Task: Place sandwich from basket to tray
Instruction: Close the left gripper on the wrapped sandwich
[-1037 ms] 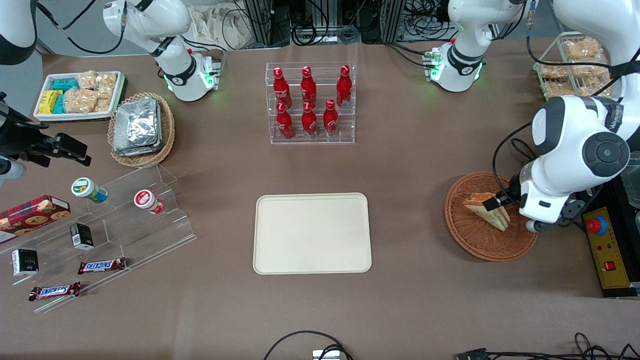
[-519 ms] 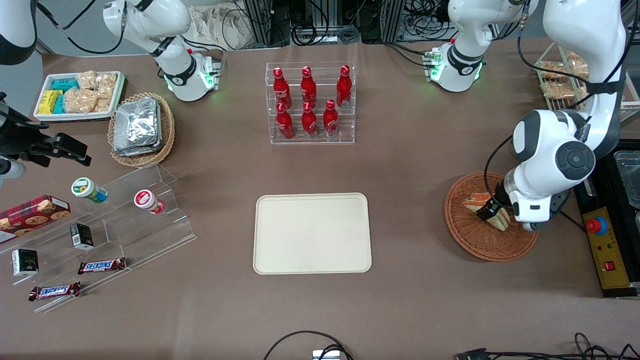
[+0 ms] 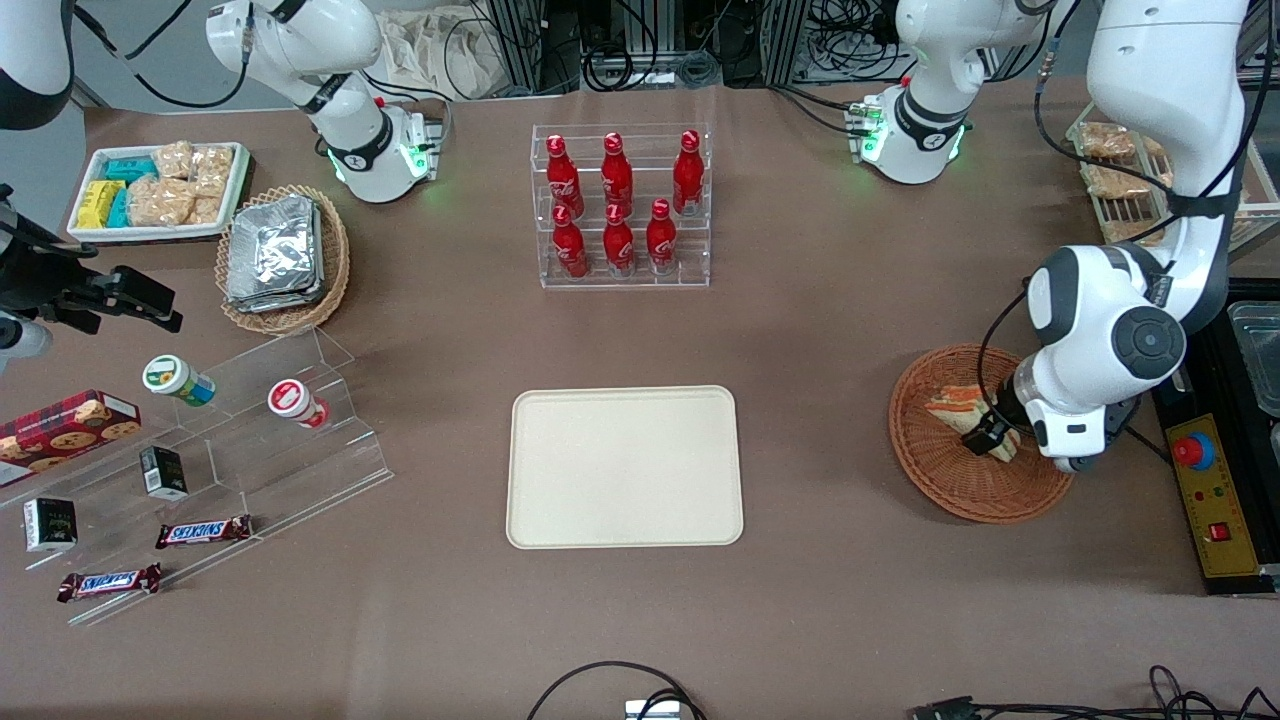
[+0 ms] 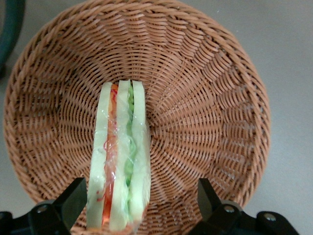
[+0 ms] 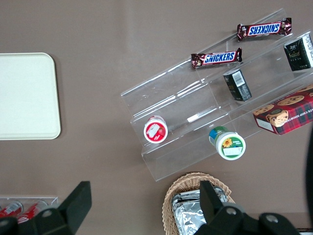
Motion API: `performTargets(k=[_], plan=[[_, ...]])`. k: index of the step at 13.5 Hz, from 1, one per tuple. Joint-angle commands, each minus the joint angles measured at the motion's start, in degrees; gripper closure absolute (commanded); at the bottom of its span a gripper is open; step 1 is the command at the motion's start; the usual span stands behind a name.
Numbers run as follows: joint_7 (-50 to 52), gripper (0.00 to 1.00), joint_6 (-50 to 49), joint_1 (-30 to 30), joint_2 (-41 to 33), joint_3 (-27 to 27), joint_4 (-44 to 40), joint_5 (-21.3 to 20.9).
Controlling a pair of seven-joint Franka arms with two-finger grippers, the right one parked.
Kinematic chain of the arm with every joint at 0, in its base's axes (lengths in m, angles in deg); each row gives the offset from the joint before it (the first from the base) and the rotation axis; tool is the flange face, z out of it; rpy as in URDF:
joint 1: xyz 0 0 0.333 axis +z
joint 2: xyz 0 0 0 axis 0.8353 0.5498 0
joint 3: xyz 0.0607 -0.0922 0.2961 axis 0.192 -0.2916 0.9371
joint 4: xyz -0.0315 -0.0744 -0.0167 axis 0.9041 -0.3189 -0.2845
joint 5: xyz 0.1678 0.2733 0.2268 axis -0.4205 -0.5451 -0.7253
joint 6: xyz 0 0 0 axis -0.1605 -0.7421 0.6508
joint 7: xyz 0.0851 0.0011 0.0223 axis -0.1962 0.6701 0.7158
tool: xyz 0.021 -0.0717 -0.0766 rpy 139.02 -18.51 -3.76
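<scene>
The sandwich (image 3: 962, 409) lies in the orange-brown wicker basket (image 3: 940, 480) toward the working arm's end of the table. In the left wrist view the sandwich (image 4: 119, 161) stands on edge, wrapped in clear film, with green and orange-red filling showing, inside the basket (image 4: 210, 98). My left gripper (image 3: 990, 434) is above the basket, over the sandwich. Its gripper (image 4: 142, 205) is open, both fingers still well above the bread, not touching it. The cream tray (image 3: 625, 466) lies empty at the table's middle.
A clear rack of red bottles (image 3: 620, 205) stands farther from the camera than the tray. A tan basket of foil packets (image 3: 280, 255), a white snack tray (image 3: 160, 190) and an acrylic step shelf (image 3: 220, 440) with snacks lie toward the parked arm's end. A control box (image 3: 1215, 505) lies beside the basket.
My left arm has lowered over the basket, bringing the gripper down toward the sandwich. The sandwich has not moved.
</scene>
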Motion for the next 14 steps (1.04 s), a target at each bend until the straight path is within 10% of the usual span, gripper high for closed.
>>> performTargets(k=[1, 5, 7, 14], plan=[[0.60, 0.00, 3.79, 0.17, 0.87, -0.07, 1.88, -0.48], [-0.54, 0.12, 3.71, 0.17, 1.50, 0.89, 1.89, -0.57], [-4.14, 1.00, 3.01, 0.08, 0.97, 0.90, 1.62, -0.57], [-20.90, 1.00, -2.50, 0.00, -1.40, 1.07, -5.12, -0.75]])
